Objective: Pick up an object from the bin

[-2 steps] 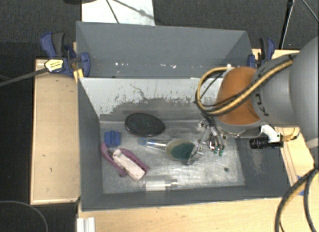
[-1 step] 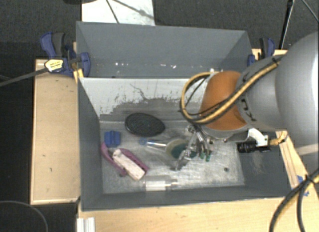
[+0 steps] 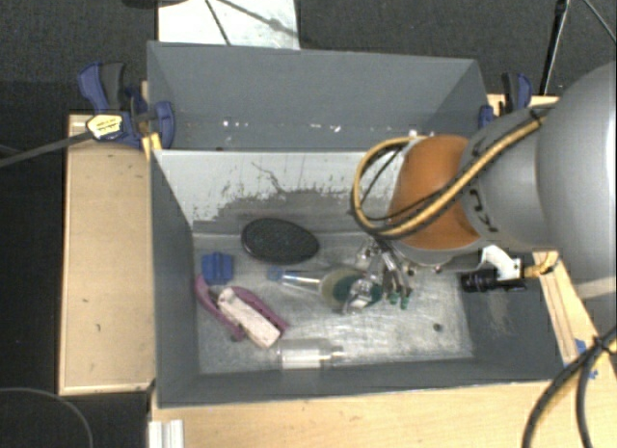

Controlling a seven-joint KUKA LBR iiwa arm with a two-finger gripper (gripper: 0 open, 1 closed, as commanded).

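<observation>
My gripper point(image 3: 378, 284) is low in the bin, right of the middle, just under the arm's orange cover. A round teal-green thing point(image 3: 337, 288) lies right against its left side. A small clear piece with a blue end point(image 3: 294, 280) lies just left of that. I cannot make out anything held in the gripper.
A black oval disc point(image 3: 280, 240) lies toward the back. Near the left wall sit a small blue piece point(image 3: 217, 266) and a purple-and-white thing point(image 3: 243, 312). A clear tube point(image 3: 308, 354) lies along the front wall. The arm covers the bin's right side.
</observation>
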